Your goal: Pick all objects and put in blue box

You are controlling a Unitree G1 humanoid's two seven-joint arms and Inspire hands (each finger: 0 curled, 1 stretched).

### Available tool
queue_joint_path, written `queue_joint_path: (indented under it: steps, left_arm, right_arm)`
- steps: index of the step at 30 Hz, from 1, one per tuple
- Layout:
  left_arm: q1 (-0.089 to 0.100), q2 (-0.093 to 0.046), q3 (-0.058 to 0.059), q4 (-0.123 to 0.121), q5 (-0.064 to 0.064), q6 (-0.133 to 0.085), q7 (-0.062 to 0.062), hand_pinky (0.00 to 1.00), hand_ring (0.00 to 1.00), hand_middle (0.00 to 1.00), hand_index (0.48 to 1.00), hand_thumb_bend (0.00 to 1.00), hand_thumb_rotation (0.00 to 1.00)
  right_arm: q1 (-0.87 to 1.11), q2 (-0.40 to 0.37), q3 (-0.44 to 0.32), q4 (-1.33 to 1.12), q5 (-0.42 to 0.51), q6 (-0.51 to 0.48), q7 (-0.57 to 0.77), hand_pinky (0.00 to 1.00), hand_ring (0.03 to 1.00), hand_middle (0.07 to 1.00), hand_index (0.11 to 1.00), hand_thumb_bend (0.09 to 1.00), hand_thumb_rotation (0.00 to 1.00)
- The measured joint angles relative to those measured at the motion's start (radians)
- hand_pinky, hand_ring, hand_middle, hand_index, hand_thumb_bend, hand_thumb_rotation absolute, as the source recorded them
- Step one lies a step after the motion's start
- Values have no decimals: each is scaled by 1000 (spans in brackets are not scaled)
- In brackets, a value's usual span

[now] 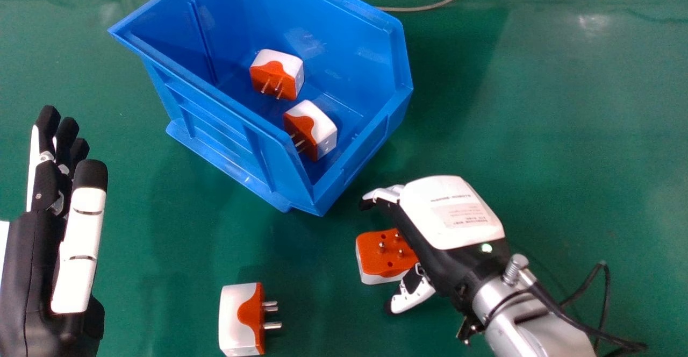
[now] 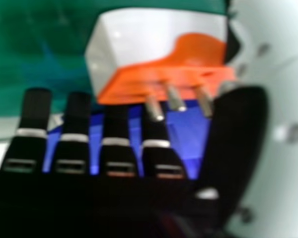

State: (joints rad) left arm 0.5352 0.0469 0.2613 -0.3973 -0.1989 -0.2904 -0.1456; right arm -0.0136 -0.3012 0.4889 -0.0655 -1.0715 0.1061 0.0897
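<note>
So I've got one box (image 1: 215, 126) with two plugs (image 1: 317, 128) in it, plus two more on the tabletop (image 1: 559, 131). One plug (image 1: 236, 319) sits on its own between my two hands; the other plug (image 1: 379, 260) is between the thumb and fingers of my right hand (image 1: 449, 214), which is spread open around it. Left hand (image 1: 32, 265) is open too, fingers straight.

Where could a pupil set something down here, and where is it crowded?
Bare table lies right of the blue box, and between it and the left robot hand. Crowded: where the right robot hand partly covers an adapter.
</note>
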Motion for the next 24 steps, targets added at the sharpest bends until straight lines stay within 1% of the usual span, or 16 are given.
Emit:
queue_joint_path:
  steps: [1, 2, 3, 5, 7, 9, 12, 15, 24]
  left_arm:
    - [0, -1, 0, -4, 0, 3, 3, 985, 990, 997, 1000, 614, 794]
    - [0, -2, 0, -10, 0, 10, 9, 978, 986, 994, 999, 617, 789]
    - [1, -5, 0, -20, 0, 25, 21, 966, 979, 986, 991, 619, 780]
    - [2, -10, 0, -33, 0, 45, 35, 948, 969, 974, 976, 620, 763]
    - [4, -13, -1, -48, 0, 64, 43, 942, 966, 970, 970, 620, 754]
    - [4, -16, -2, -59, 1, 75, 48, 935, 960, 962, 958, 622, 739]
    - [3, -17, -2, -61, 4, 82, 53, 931, 958, 958, 952, 623, 733]
    - [1, -17, -1, -64, 3, 87, 57, 929, 957, 955, 947, 643, 726]
    - [-2, -15, 1, -65, 1, 88, 54, 929, 961, 961, 956, 638, 721]
  right_arm:
    - [-9, 1, 1, 3, 0, 6, 7, 663, 750, 781, 750, 784, 100]
    - [-16, 4, 2, 5, 1, 12, 15, 664, 749, 780, 749, 784, 92]
    - [-24, 6, 2, 7, 2, 19, 29, 665, 748, 779, 747, 785, 86]
    - [-35, 9, 3, 8, 2, 36, 62, 671, 751, 780, 746, 779, 80]
    - [-48, 14, 5, 7, 3, 59, 106, 674, 753, 782, 746, 773, 80]
    - [-60, 15, 9, 3, 1, 75, 136, 670, 751, 778, 740, 755, 87]
    - [-67, 14, 16, -3, -3, 87, 154, 661, 745, 770, 732, 741, 95]
    - [-71, 11, 19, -8, -3, 92, 165, 645, 733, 757, 717, 715, 113]
    - [-71, 2, 20, -48, -3, 120, 223, 647, 736, 758, 719, 671, 146]
